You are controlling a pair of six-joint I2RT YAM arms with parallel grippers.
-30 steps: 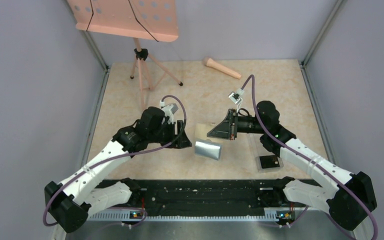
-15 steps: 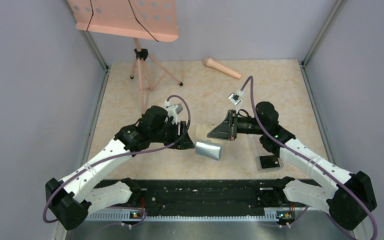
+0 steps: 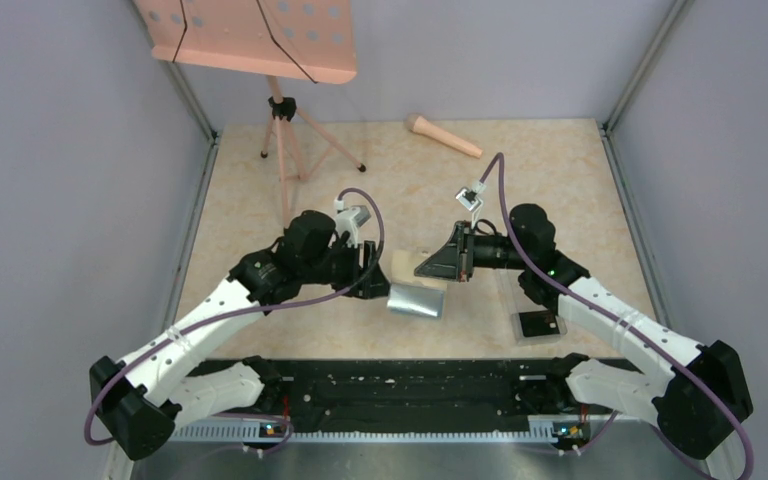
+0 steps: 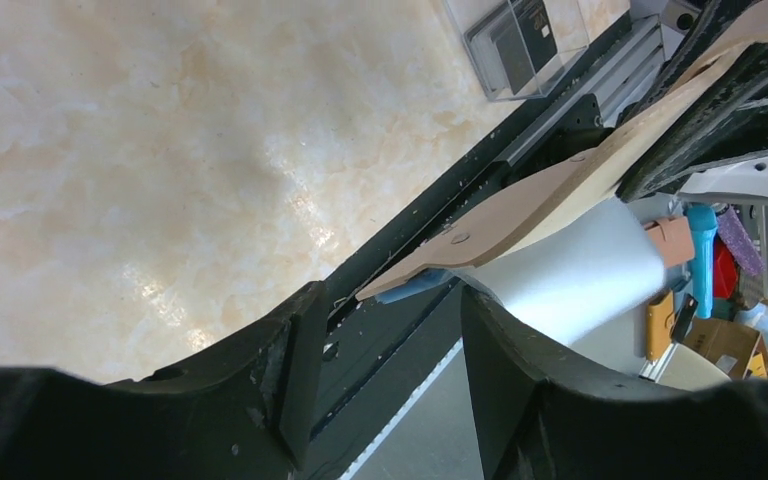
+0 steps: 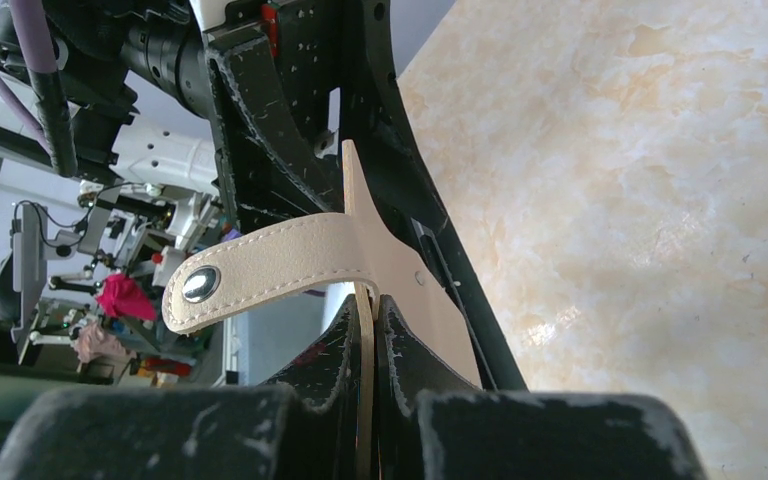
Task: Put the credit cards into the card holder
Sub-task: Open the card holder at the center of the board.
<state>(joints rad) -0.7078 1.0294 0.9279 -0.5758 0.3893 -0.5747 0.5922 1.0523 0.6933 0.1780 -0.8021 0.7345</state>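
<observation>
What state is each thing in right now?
card holder: unfolded, held off the table
right gripper: shut on the card holder
left gripper: open, at the card holder's free end
clear box: on the table, dark card inside
music stand: standing

Card holder (image 3: 417, 300) fills gap between left hand (image 3: 375, 280), right hand (image 3: 420, 270); stand (image 3: 250, 40) rear-left.

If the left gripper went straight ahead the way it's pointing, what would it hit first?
Probably the card holder, which the right gripper pinches. Its tan edge lies just ahead of the left gripper, whose jaws stand open, though depth is unclear.
</observation>
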